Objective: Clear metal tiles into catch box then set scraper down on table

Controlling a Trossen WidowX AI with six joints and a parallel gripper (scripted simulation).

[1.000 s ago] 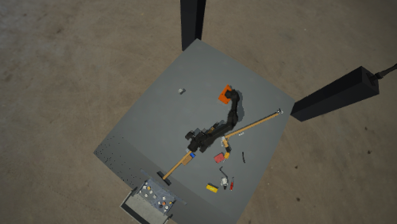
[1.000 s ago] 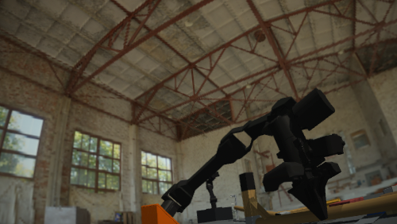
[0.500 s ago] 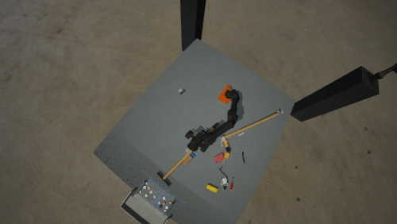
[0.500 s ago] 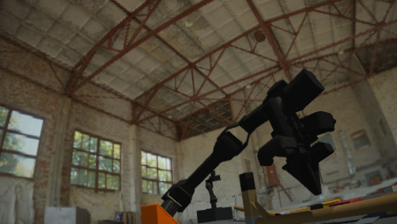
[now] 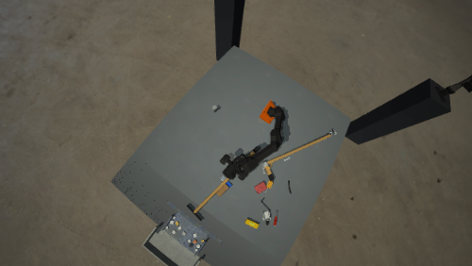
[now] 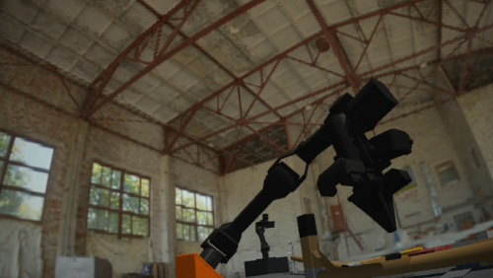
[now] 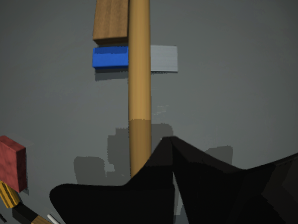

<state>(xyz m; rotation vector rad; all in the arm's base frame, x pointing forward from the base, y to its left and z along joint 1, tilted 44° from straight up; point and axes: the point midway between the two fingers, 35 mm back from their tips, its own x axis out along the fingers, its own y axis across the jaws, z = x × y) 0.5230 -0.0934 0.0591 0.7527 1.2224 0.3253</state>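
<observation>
The long scraper has a wooden handle (image 5: 210, 197) (image 7: 139, 90) and a dark crosswise head (image 5: 194, 212), which lies near the plate's near edge. My gripper (image 6: 392, 231) (image 7: 168, 143) is shut with nothing between its fingers. In the wrist view its tips are just right of the handle, which passes out of sight behind the fingers; contact cannot be told. The bluish steel plate (image 5: 191, 226) carries several small tiles, whitish and orange. The catch box (image 5: 176, 250) is beyond the plate, at the lower edge of the table.
A wooden block (image 7: 111, 20), a blue block (image 7: 110, 57) and a grey block (image 7: 164, 58) are beside the handle. A red block (image 5: 261, 188) (image 7: 12, 162), a yellow block (image 5: 252, 224), a red screwdriver (image 5: 276, 219) and another long wooden pole (image 5: 302, 148) lie to the right.
</observation>
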